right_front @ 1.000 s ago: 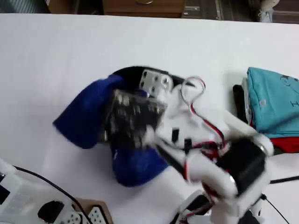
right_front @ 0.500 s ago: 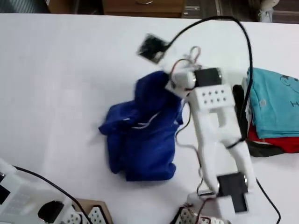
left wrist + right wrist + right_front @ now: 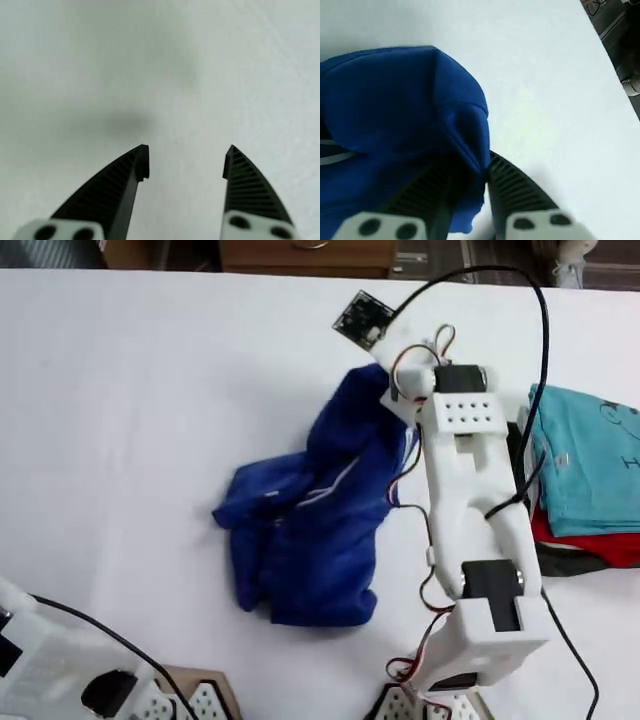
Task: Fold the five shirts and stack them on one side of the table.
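Observation:
A crumpled blue shirt [image 3: 305, 530] lies in the middle of the white table [image 3: 150, 390]. One end of it is pulled up and toward the far side. My right gripper [image 3: 470, 177] is shut on that end of the blue shirt [image 3: 405, 100], and the right arm [image 3: 470, 500] stretches from the near edge beside the cloth. My left gripper [image 3: 185, 162] is open over bare table, nothing between its fingers. A stack of folded shirts [image 3: 585, 475], teal on top with red and black below, sits at the right edge.
The left arm's white base [image 3: 60, 670] sits at the near left corner. A black cable [image 3: 520, 300] arcs over the right arm. Wooden furniture [image 3: 300, 255] stands behind the far table edge. The table's far left part is bare.
The right arm swung from low over the shirt to stretched out toward the far side, dragging one end of the blue shirt up and to the right.

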Tool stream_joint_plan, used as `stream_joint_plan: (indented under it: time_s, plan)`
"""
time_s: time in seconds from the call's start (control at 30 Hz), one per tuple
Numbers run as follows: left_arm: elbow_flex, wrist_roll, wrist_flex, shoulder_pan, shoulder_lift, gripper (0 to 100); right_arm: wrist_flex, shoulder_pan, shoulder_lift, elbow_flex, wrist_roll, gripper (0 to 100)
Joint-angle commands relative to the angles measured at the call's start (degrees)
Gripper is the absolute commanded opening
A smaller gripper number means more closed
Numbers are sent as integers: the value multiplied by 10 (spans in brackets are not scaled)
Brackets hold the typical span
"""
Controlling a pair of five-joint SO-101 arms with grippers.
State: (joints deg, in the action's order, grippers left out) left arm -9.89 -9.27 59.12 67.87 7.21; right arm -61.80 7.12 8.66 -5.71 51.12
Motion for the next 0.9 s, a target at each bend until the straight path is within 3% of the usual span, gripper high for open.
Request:
stream_joint_plan:
  time_s: [0.0,0.07,0.2,0.4,0.57,0.7,0.87]
  plan:
    - [2,3,-2,-8,-4,262,-48,-4,-8,-60,4,235]
    - [2,3,-2,-17,-4,262,-74,-4,-8,-83,6,263]
    - [2,4,-2,-33,-4,262,-143,13,-9,-146,6,221]
    - [2,6,-2,-45,-4,262,-352,106,-7,-209,4,176]
    - [2,6,2,-62,-4,262,-356,159,-9,-153,-50,170]
    - [3,6,6,-73,-4,262,-357,192,-34,-93,-48,170]
    - [3,6,5,-87,-4,262,-349,258,-156,93,-49,170]
